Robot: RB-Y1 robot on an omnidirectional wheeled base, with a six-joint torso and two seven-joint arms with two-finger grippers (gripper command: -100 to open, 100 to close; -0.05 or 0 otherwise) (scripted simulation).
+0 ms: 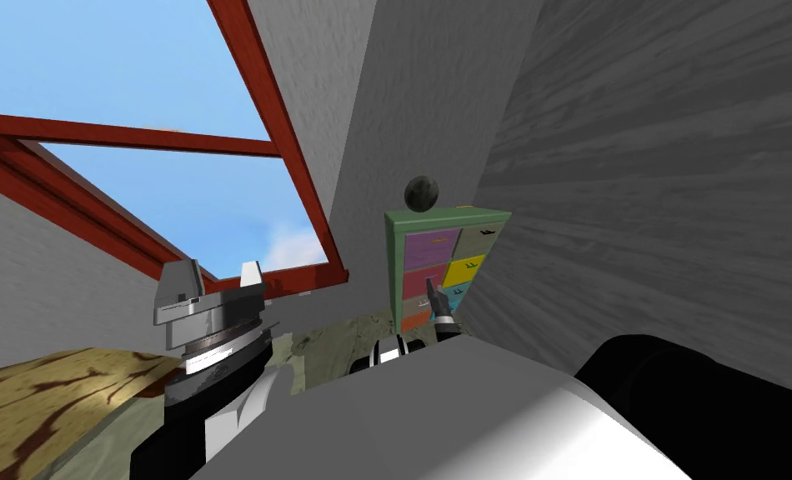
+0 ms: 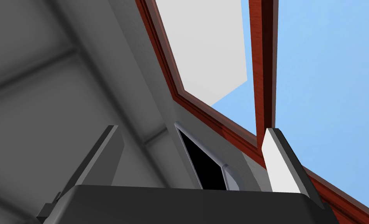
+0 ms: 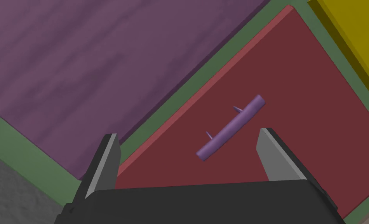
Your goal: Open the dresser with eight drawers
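Two columns of coloured drawers fill the green dresser standing close ahead, likely heavy and rigid, its red drawer best pulled by the slim, stiff purple handle before the wide-spread right claw.

Two thin, light grey blades on a dark box for the left gripper; then a round grey wrist with a white band and black rings; left forearm black and white; same blades and box on the right gripper; right forearm striped black and white; big round black joint.
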